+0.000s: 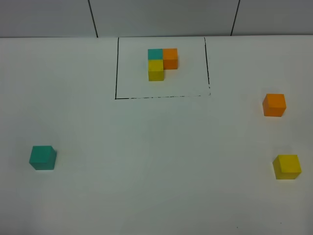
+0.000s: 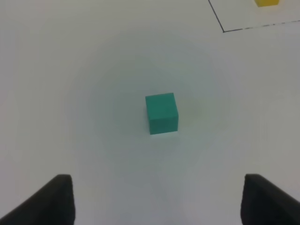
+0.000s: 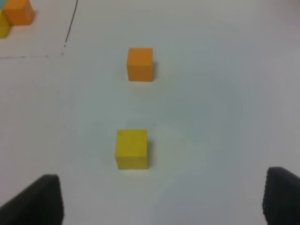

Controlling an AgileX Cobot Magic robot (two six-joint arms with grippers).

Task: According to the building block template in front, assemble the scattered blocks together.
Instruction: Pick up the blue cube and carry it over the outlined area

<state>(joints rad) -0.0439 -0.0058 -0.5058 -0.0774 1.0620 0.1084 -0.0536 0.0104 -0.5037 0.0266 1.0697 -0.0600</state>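
The template [image 1: 162, 62] of teal, orange and yellow cubes joined in an L sits inside a black drawn rectangle [image 1: 116, 73] at the far middle of the white table. A loose teal cube [image 1: 42, 157] lies at the near left; it also shows in the left wrist view [image 2: 162, 113]. A loose orange cube [image 1: 274, 105] and a loose yellow cube [image 1: 286, 166] lie at the right, both seen in the right wrist view: orange [image 3: 139, 64], yellow [image 3: 131, 148]. My left gripper [image 2: 157, 199] is open, apart from the teal cube. My right gripper [image 3: 164, 199] is open, apart from the yellow cube.
The white table [image 1: 156, 171] ends at a grey panelled wall [image 1: 161, 17] behind the template. A corner of the black frame [image 2: 224, 30] shows in the left wrist view, and part of the template [image 3: 16, 13] in the right wrist view.
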